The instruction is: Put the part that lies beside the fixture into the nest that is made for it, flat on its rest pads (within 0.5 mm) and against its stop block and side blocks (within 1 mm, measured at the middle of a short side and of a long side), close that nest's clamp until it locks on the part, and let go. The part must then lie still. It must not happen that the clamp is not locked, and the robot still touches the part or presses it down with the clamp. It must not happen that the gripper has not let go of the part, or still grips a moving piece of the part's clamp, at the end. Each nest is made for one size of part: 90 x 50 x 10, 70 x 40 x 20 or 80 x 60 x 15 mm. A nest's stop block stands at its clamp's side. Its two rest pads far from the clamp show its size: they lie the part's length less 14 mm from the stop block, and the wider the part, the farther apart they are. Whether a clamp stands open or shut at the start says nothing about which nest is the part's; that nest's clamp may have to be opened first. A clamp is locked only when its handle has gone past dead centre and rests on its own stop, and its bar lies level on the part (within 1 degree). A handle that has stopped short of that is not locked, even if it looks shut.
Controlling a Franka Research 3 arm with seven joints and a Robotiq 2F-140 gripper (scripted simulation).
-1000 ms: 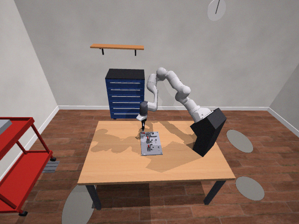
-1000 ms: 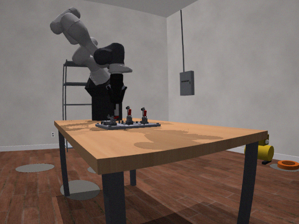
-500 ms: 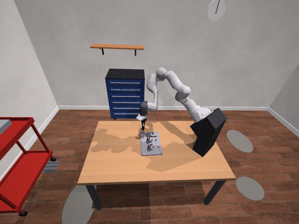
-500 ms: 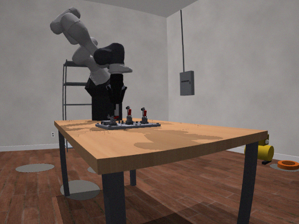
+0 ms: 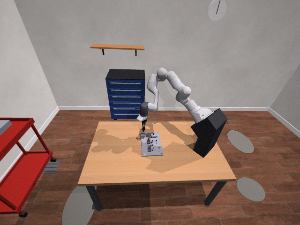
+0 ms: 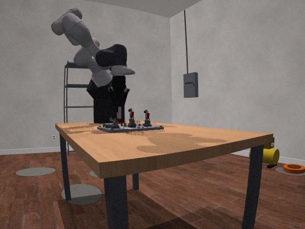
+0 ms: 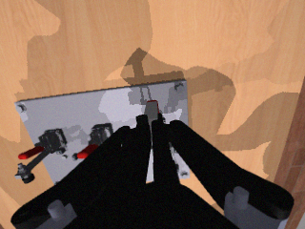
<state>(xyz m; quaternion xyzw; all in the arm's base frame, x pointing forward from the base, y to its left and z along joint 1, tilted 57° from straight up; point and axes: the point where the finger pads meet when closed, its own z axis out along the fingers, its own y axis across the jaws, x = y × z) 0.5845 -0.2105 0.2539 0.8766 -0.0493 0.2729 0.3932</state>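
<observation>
A wooden table [image 5: 116, 167] spreads beneath the gripper [image 7: 152, 120], carrying the grey fixture plate [image 7: 71, 114] directly below it. The gripper hangs over the plate's end nest, fingers pressed together with nothing between them, their tips at that nest's red clamp handle [image 7: 152, 102], which lies low. Off to the gripper's side, the other two clamps [image 6: 132, 119] stand with red handles raised upright. The part is hard to make out; whether it lies under the gripper cannot be told.
</observation>
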